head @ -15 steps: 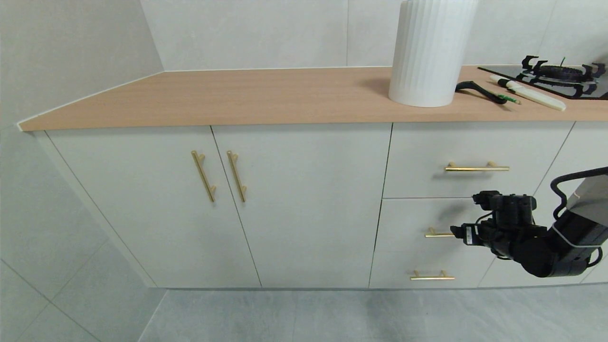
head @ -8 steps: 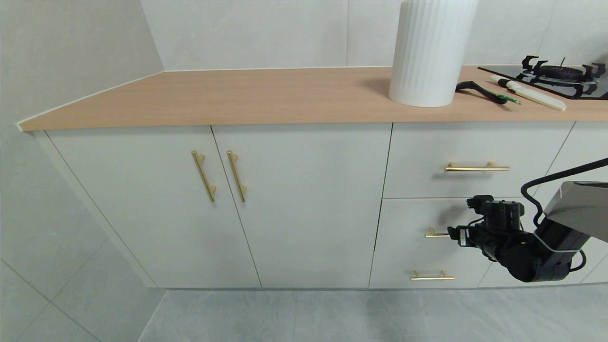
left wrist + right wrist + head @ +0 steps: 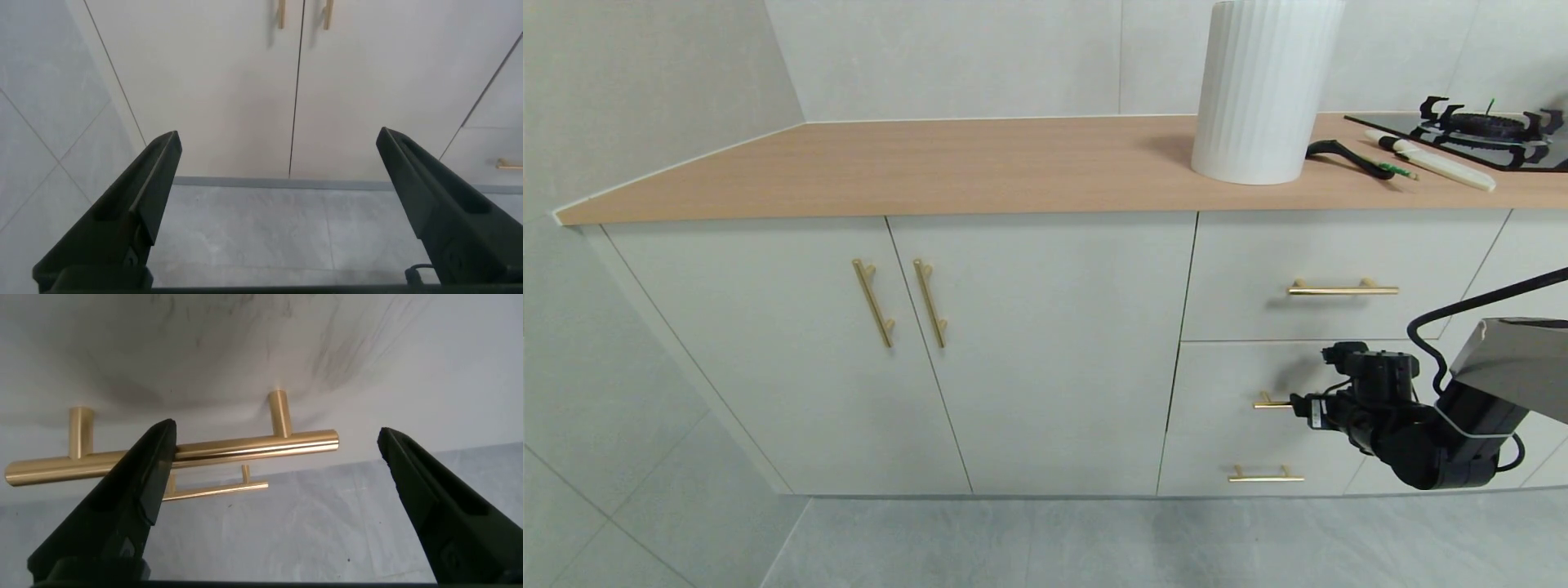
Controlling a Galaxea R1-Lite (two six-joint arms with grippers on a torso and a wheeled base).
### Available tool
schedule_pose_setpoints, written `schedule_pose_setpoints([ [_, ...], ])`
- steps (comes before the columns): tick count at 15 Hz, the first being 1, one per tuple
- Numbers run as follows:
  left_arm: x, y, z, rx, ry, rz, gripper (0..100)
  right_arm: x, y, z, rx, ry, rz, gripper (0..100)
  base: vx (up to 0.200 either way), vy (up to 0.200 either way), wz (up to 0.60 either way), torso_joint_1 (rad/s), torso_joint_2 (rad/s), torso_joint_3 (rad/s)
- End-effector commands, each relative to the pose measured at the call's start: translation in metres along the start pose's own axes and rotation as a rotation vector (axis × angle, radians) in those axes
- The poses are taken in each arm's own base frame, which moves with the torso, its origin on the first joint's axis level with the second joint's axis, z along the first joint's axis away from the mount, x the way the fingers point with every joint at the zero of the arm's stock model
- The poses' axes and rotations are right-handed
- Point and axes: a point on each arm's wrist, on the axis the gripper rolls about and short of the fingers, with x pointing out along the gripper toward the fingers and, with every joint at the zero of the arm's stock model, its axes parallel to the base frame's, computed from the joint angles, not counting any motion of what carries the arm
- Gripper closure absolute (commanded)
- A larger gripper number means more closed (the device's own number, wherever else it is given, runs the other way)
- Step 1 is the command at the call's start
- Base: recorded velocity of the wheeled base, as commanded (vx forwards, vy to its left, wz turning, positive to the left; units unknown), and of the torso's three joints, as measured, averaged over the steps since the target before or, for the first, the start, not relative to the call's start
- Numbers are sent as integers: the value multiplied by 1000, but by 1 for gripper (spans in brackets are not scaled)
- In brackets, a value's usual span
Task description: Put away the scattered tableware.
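On the wooden counter (image 3: 931, 167), at the right, lie a black-handled utensil (image 3: 1346, 156) and a white knife (image 3: 1436, 162), beside a tall white ribbed container (image 3: 1262, 86). My right gripper (image 3: 1305, 404) is low in front of the drawers, at the middle drawer's gold handle (image 3: 1270, 403). In the right wrist view that handle (image 3: 180, 453) runs across the gap of the open right gripper (image 3: 276, 434), with the fingers (image 3: 122, 506) apart on both sides and not touching it. My left gripper (image 3: 276, 137) is open, holds nothing, and faces the cabinet doors.
A black gas hob (image 3: 1486, 129) sits at the counter's far right. Two cabinet doors with vertical gold handles (image 3: 903, 302) are to the left of the three-drawer stack. The top drawer handle (image 3: 1342, 287) and bottom drawer handle (image 3: 1266, 475) are free. Grey tiled floor (image 3: 1045, 547) lies below.
My right arm has lowered its forearm and pushed the gripper a little left, closer to the middle drawer's handle. Nothing on the counter has moved.
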Motion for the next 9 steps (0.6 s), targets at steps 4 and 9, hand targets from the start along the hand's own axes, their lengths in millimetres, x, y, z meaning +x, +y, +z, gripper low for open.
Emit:
schedule_pose_setpoints([
  [4,0,0,0,0,2,0,0,-30,-13,7,-64,127,59,0,0,0,0,0,0,0],
  [9,0,0,0,0,2,0,0,-169,-32,86,-78,163,253,0,0,0,0,0,0,0],
])
